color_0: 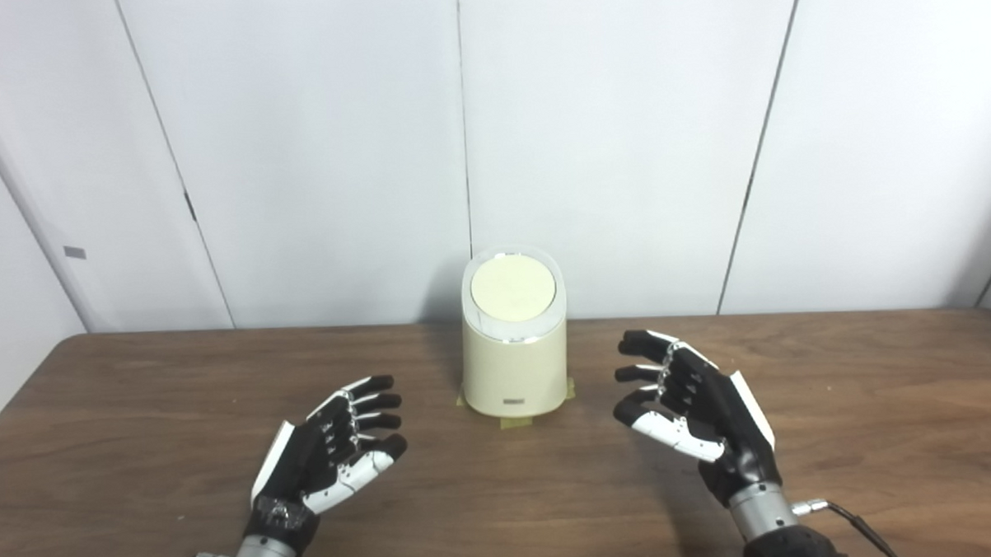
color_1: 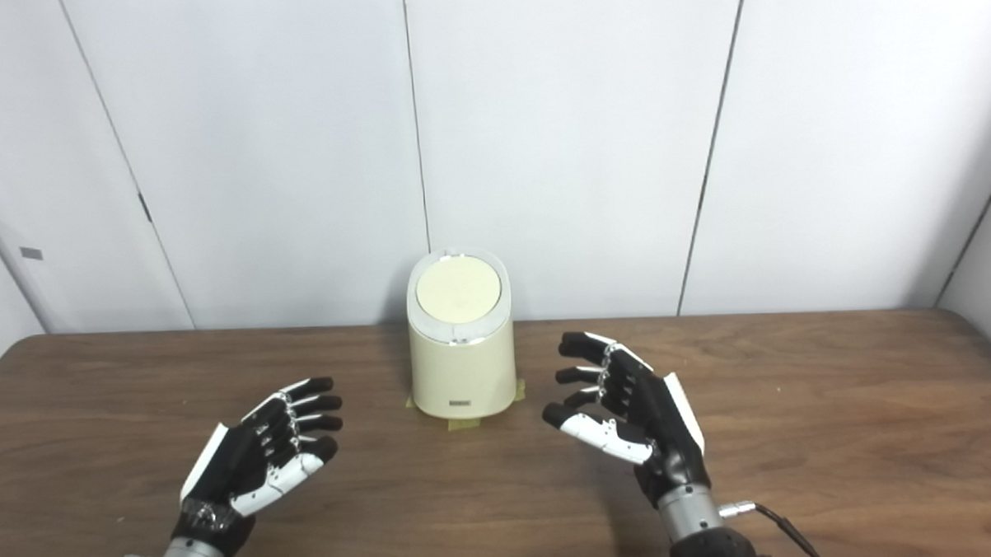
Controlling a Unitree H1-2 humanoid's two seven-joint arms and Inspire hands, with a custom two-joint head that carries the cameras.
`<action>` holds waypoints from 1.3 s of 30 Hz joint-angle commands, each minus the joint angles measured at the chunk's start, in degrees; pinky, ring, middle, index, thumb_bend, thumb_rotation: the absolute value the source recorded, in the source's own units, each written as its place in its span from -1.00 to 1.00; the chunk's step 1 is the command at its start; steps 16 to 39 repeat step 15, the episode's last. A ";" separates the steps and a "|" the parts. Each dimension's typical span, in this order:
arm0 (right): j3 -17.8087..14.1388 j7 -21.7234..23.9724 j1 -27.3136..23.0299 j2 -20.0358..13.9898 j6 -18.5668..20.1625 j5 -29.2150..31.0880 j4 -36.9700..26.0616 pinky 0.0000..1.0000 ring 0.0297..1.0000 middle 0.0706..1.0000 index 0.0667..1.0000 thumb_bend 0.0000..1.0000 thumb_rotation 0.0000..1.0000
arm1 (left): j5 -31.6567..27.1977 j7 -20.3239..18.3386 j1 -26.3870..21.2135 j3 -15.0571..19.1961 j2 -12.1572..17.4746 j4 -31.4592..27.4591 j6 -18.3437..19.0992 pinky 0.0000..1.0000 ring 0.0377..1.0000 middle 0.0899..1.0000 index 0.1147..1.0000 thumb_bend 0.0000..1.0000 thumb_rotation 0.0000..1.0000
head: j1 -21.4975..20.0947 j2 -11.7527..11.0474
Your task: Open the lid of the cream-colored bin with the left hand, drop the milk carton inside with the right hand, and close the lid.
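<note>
Nearest, the left hand and right hand hover over the wooden surface, fingers slightly curled, holding nothing. Farther back between them stands the cream-colored bin, its lid closed.

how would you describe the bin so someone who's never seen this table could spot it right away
On the brown wooden table, look to the far middle edge by the white wall. The cream-colored bin stands there on tape strips, lid closed. It is the only object between the two open hands.
</note>
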 commanded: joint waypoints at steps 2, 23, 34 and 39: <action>-0.05 -0.22 -1.41 0.29 -1.05 0.29 -2.65 0.04 0.34 0.56 0.44 0.50 -0.31 | -0.81 0.55 -1.47 0.24 0.16 -1.58 -2.29 0.21 0.47 0.54 0.59 0.49 -0.29 | 0.18 -0.02; 0.22 -0.21 -1.35 0.17 -0.79 -0.23 -3.00 0.08 0.33 0.54 0.44 0.49 -0.32 | -0.90 2.46 -0.98 0.07 -2.66 -1.90 -3.57 0.23 0.49 0.55 0.64 0.45 -0.36 | 0.24 0.01; 0.22 -0.21 -1.35 0.17 -0.79 -0.23 -3.00 0.08 0.33 0.54 0.44 0.49 -0.32 | -0.90 2.46 -0.98 0.07 -2.66 -1.90 -3.57 0.23 0.49 0.55 0.64 0.45 -0.36 | 0.24 0.01; 0.22 -0.21 -1.35 0.17 -0.79 -0.23 -3.00 0.08 0.33 0.54 0.44 0.49 -0.32 | -0.90 2.46 -0.98 0.07 -2.66 -1.90 -3.57 0.23 0.49 0.55 0.64 0.45 -0.36 | 0.24 0.01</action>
